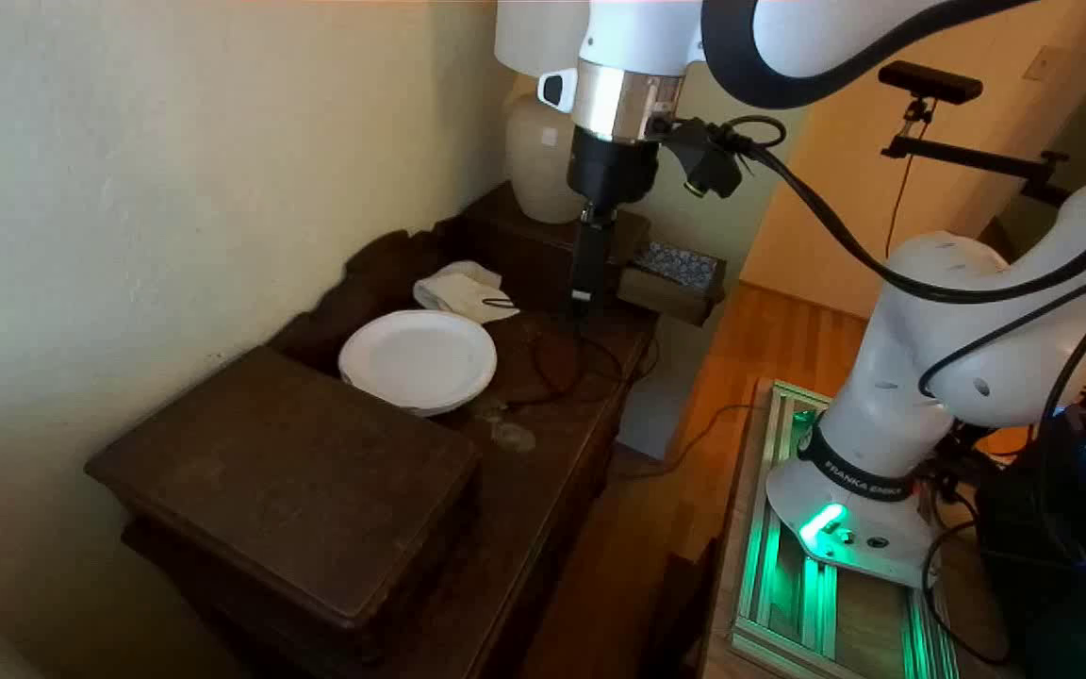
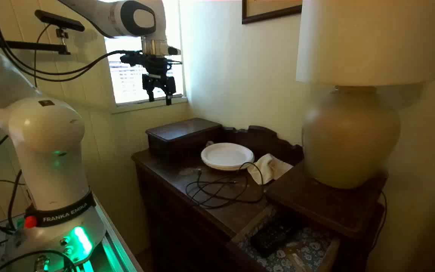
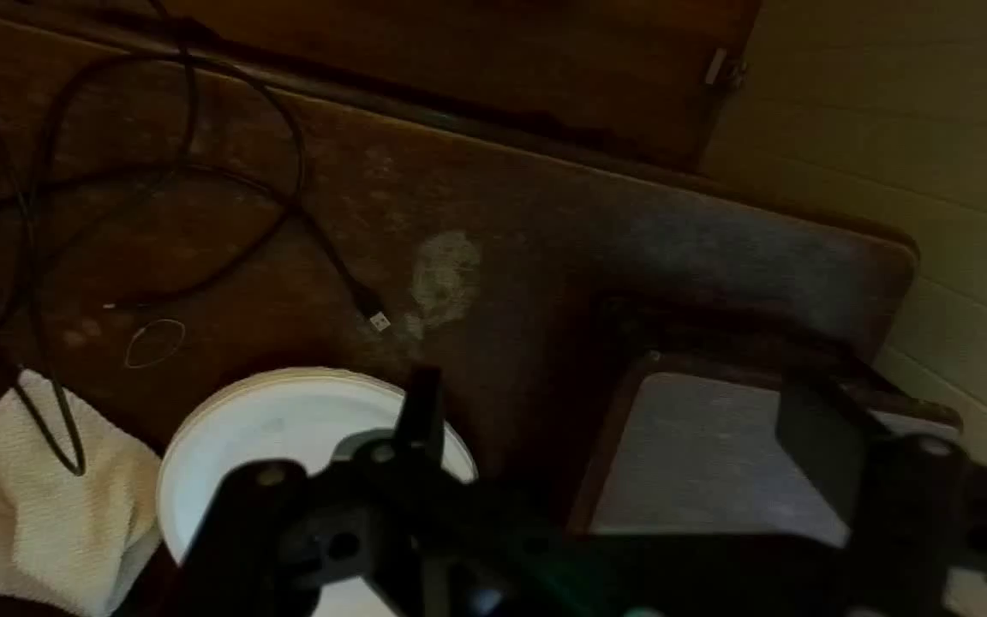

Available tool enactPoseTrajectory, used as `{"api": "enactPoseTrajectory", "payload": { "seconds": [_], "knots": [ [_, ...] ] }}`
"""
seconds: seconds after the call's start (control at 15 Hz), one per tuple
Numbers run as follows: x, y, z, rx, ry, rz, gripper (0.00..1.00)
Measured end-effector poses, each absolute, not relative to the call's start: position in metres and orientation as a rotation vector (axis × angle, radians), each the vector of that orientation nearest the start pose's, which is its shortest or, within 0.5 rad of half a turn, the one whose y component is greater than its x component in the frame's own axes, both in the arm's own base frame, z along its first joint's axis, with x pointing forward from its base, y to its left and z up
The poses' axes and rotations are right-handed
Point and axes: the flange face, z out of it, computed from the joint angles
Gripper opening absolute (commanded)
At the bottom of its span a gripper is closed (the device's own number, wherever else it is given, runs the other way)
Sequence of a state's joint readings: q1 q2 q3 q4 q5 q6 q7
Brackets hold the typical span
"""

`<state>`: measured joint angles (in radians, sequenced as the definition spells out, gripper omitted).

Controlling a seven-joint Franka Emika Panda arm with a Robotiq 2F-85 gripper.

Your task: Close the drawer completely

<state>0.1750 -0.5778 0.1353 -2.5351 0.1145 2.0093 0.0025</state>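
Note:
The drawer (image 1: 666, 294) stands pulled out from the dark wooden stand (image 1: 626, 231) that bears the lamp. In an exterior view the drawer (image 2: 332, 254) shows a blue-grey flowered lining, pale side walls and a dark object (image 2: 272, 238) with some small things inside. Its front is partly cut off there. The drawer is out of the wrist view. My gripper (image 2: 160, 101) is open and empty, high above the dresser and well apart from the drawer. It also shows edge-on in an exterior view (image 1: 583, 297). In the wrist view the gripper's fingers (image 3: 618, 386) are spread wide.
White plates (image 1: 419, 363), a cream cloth (image 1: 463, 290) and a loose black cable (image 2: 217, 196) lie on the dresser top (image 1: 552, 443). A matching dark stand (image 1: 298, 462) is at the far end from the drawer. A large lamp (image 2: 349, 139) rises behind the drawer.

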Motion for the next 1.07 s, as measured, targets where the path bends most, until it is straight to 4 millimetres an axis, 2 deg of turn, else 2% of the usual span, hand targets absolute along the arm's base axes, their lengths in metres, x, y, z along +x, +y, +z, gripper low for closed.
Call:
{"api": "enactPoseTrajectory", "payload": {
  "seconds": [1.07],
  "knots": [
    [0.3568, 0.123, 0.4694, -3.09, -0.382, -0.067, 1.0]
  ]
}}
